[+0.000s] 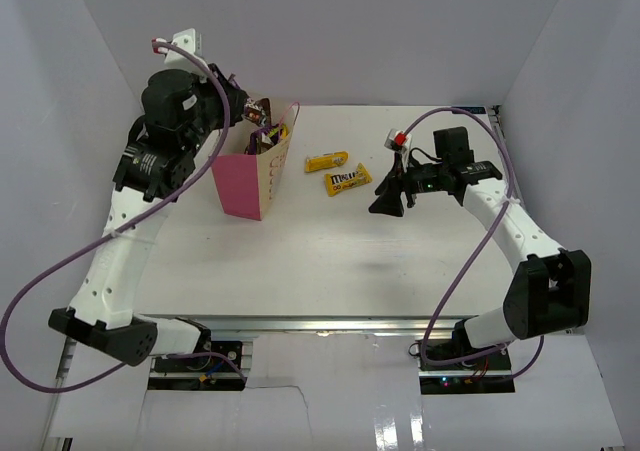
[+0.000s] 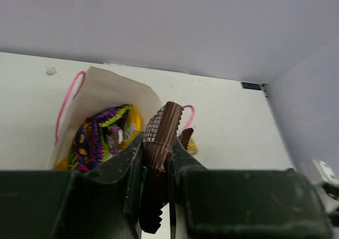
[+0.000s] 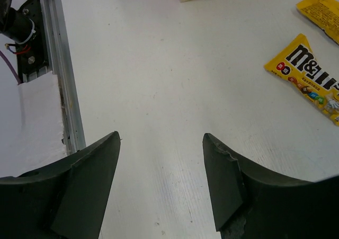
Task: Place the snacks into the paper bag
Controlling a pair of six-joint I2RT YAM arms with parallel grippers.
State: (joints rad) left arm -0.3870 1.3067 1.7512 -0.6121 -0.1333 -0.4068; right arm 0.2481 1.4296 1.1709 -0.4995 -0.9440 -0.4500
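The pink paper bag (image 1: 243,182) stands upright at the left of the table. Its open mouth (image 2: 108,88) shows the purple chip bag (image 2: 98,135) and some yellow inside. My left gripper (image 1: 239,95) hovers over the bag's mouth and is shut on the dark brown bar (image 2: 161,130), which sticks out past the fingertips. Two yellow candy packets (image 1: 327,161) (image 1: 348,180) lie on the table to the right of the bag; both show in the right wrist view (image 3: 310,77). My right gripper (image 1: 388,203) is open and empty, well above the table right of the packets.
The table's metal front rail (image 3: 61,74) runs along the near edge, with cables below it. Purple cables loop beside both arms. White walls enclose the table on three sides.
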